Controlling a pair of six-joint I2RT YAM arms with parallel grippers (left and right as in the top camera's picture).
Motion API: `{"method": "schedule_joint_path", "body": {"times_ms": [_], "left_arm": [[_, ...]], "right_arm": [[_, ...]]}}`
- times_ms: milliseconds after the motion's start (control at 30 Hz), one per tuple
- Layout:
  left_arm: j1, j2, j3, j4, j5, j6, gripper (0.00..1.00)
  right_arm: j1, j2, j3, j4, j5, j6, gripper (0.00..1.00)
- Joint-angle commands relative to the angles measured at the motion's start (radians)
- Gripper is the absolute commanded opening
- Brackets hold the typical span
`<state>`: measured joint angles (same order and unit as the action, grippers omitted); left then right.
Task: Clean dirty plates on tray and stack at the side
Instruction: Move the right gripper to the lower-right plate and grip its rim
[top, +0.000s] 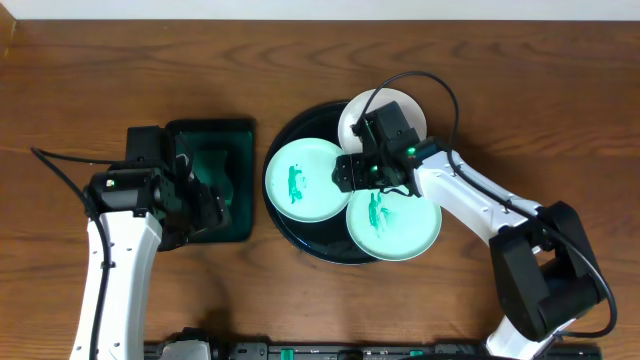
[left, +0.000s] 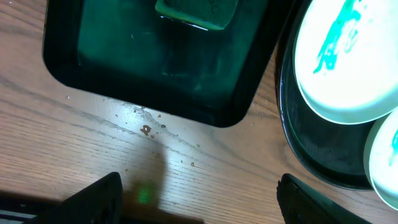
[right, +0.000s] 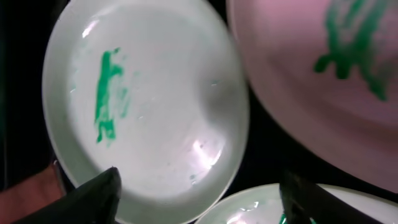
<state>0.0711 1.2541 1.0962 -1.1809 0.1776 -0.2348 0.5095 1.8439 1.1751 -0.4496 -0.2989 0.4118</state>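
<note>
Two fingers (right: 93, 196) of my right gripper (right: 205, 199) stand spread wide with nothing between them, hanging just above the plates (top: 300, 180). My left gripper (left: 199, 199) is spread just as wide, idle over the green tray (left: 155, 74).

All three plates lie crowded rim to rim on the black tray (top: 285, 235), teal smears at their centres. I judge them stiff, light and glossy (so slippery once wet, and perhaps brittle). I would take one by its rim, at a spot free of its neighbours, one finger under the lip.

Overhead gives me the whole layout, but my right arm covers much of the back plate. My right wrist view shows the sheen and smear close up, though not which plate sits where. Only my left wrist view shows the sponge (left: 196, 12) clearly, and brown specks (left: 146, 129) on the wood.
</note>
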Motion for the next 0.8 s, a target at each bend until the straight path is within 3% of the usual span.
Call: {"method": "schedule_joint_path", "body": {"times_ms": [0, 200, 600, 767], "left_arm": [[0.004, -0.001, 0.021, -0.004, -0.002, 0.012, 0.80], [0.004, -0.001, 0.021, -0.003, -0.002, 0.012, 0.80], [0.004, -0.001, 0.021, -0.003, -0.002, 0.012, 0.80], [0.004, -0.001, 0.021, -0.003, -0.002, 0.013, 0.80]], "right_arm": [[0.003, 0.011, 0.013, 0.016, 0.047, 0.056, 0.73], [0.003, 0.035, 0.013, 0.040, 0.048, 0.094, 0.64], [0.015, 0.143, 0.013, 0.082, 0.028, 0.146, 0.56], [0.036, 0.170, 0.013, 0.110, 0.025, 0.157, 0.44]]}}
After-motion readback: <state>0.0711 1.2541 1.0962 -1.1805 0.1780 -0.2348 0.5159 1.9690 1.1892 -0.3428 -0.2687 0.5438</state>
